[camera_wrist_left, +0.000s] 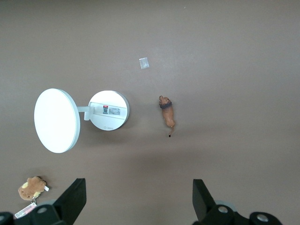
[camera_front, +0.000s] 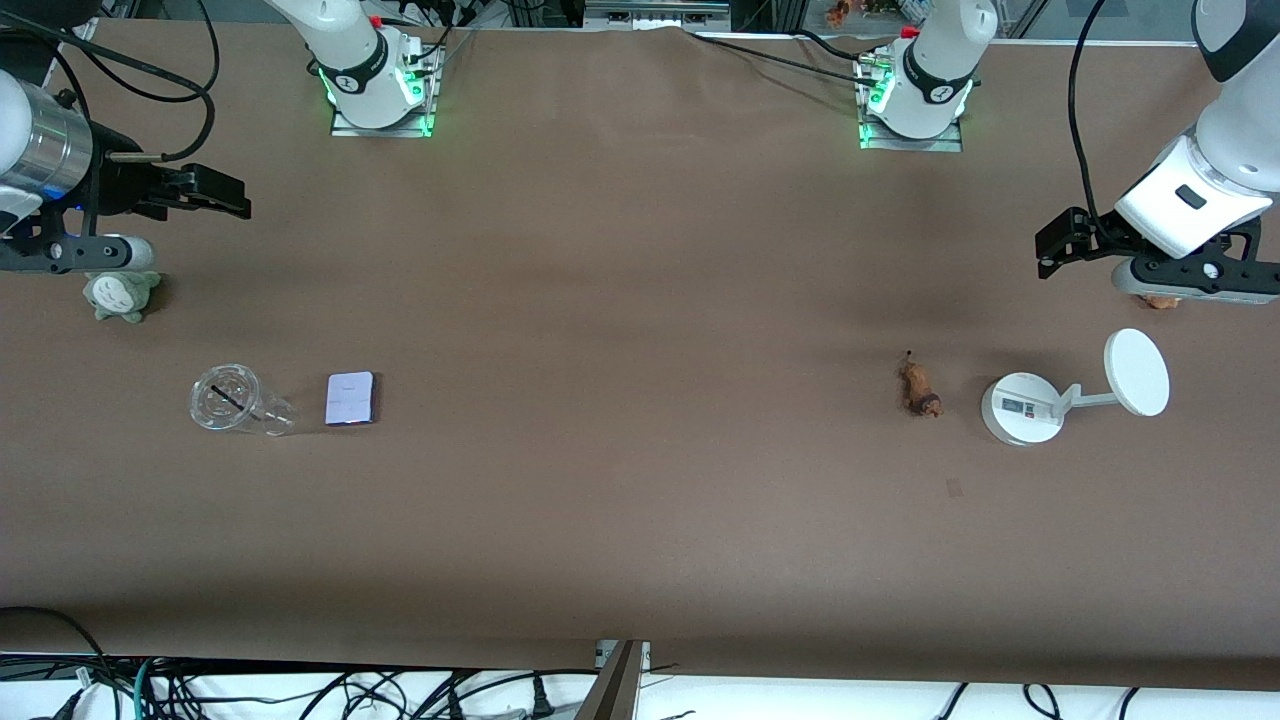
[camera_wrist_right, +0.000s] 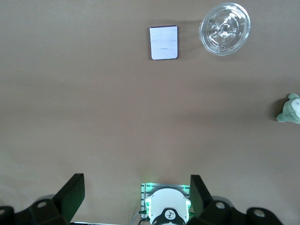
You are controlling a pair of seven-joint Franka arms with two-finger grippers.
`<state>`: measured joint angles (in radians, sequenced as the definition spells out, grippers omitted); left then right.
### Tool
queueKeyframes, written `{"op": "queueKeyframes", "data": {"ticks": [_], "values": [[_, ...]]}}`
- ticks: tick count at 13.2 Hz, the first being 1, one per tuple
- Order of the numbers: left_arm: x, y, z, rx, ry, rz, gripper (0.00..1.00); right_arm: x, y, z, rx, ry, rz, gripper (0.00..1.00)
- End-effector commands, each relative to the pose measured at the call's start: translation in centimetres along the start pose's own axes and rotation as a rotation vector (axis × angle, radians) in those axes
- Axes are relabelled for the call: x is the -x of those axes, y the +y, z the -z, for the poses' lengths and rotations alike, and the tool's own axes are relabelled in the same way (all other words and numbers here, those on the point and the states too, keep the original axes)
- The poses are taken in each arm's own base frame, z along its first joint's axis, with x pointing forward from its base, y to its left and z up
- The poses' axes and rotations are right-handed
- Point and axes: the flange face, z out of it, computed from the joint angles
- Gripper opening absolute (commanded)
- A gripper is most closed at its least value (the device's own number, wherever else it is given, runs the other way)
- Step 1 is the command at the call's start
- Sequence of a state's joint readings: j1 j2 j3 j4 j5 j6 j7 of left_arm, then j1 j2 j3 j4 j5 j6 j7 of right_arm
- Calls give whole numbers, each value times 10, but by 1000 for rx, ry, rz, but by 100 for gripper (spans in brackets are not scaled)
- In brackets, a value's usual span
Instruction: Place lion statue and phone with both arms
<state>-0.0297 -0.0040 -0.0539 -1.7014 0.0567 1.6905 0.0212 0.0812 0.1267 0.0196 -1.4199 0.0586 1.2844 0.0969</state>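
Note:
The lion statue [camera_front: 920,388] lies on the brown table toward the left arm's end, beside a white stand; it also shows in the left wrist view [camera_wrist_left: 167,112]. The phone [camera_front: 350,398] lies flat toward the right arm's end, beside a clear cup, and also shows in the right wrist view [camera_wrist_right: 163,42]. My left gripper [camera_front: 1055,245] is open and empty, up in the air over the left arm's end; its jaws [camera_wrist_left: 139,197] stand wide apart. My right gripper [camera_front: 225,195] is open and empty, up over the right arm's end; it shows in its wrist view [camera_wrist_right: 136,194] too.
A white round-based stand [camera_front: 1025,407] with a disc [camera_front: 1137,372] stands beside the lion. A brown plush [camera_front: 1160,300] peeks from under the left hand. A clear cup [camera_front: 235,400] lies beside the phone. A grey-green plush [camera_front: 122,293] sits under the right hand.

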Motion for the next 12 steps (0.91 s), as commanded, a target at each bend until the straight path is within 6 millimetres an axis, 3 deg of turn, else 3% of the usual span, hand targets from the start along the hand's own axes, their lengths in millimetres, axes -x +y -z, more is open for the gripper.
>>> {"op": "queueKeyframes", "data": {"ticks": [1, 12], "values": [[-4, 3, 5, 4, 0, -1, 100, 3, 0, 3, 4, -7, 2, 99], [-4, 4, 5, 4, 0, -3, 100, 24, 4, 24, 2, 125, 33, 100]]}}
